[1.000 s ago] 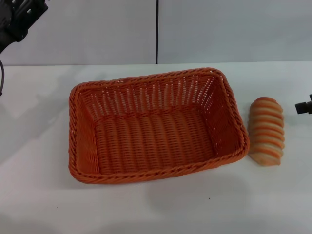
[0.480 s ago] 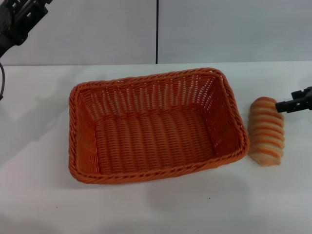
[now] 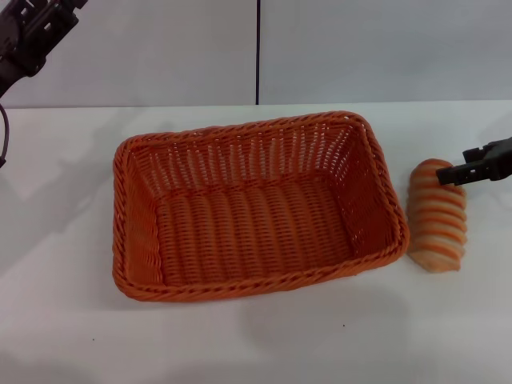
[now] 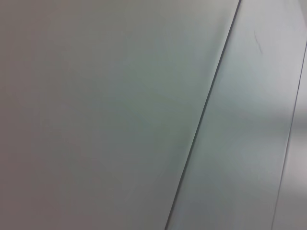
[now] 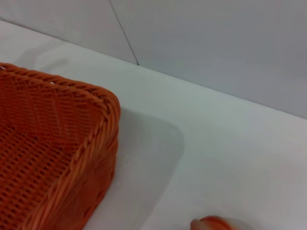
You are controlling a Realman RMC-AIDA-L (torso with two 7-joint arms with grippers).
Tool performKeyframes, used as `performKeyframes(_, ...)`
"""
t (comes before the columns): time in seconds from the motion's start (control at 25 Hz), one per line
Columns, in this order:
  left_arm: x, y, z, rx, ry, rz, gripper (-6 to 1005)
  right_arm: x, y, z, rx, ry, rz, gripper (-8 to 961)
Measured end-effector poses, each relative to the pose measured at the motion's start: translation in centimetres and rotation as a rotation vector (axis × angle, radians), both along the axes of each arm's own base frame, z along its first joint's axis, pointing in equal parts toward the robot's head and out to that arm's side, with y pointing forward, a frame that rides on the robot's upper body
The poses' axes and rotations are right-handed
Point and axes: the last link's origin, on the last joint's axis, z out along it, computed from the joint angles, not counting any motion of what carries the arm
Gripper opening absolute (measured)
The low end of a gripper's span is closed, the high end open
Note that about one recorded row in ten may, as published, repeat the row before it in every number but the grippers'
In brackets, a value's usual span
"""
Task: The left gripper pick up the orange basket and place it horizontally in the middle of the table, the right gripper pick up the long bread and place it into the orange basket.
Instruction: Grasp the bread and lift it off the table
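The orange basket point(image 3: 256, 208) lies lengthwise across the middle of the white table point(image 3: 256, 336), empty; its corner also fills part of the right wrist view point(image 5: 57, 143). The long bread point(image 3: 437, 218), striped tan and cream, lies on the table just right of the basket, a small gap between them; only its tip point(image 5: 216, 224) shows in the right wrist view. My right gripper point(image 3: 453, 166) reaches in from the right edge, its black fingers apart over the bread's far end. My left gripper point(image 3: 32, 32) is raised at the far left, well away from the basket.
A grey wall with a dark vertical seam point(image 3: 258, 52) stands behind the table. The left wrist view holds only that wall point(image 4: 120, 115). Bare tabletop point(image 5: 225, 143) surrounds the basket except on the right, where the bread lies.
My right gripper has come in from the right edge toward the bread's far end. The left arm has shifted slightly at the top left. Basket and bread have not moved.
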Motion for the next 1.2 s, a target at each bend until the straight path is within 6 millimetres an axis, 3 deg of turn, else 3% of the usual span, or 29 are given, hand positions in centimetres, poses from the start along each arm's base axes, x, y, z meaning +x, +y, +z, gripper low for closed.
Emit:
performKeyframes(0.24,0.0,0.2,0.0,0.002,0.001,0.006,755,0.0,0.0,-1.3,-0.020,-0.012,-0.005,688)
performKeyframes(1.04,0.0,0.4,0.1,0.007,0.002,0.007,755,-0.1,0.0,-1.9,-0.037,-0.018,-0.005,661)
performKeyframes(1.2,0.1,0.4,0.1,0.007,0.002,0.006,755,0.0,0.0,-1.9,-0.039,-0.017,-0.007,603)
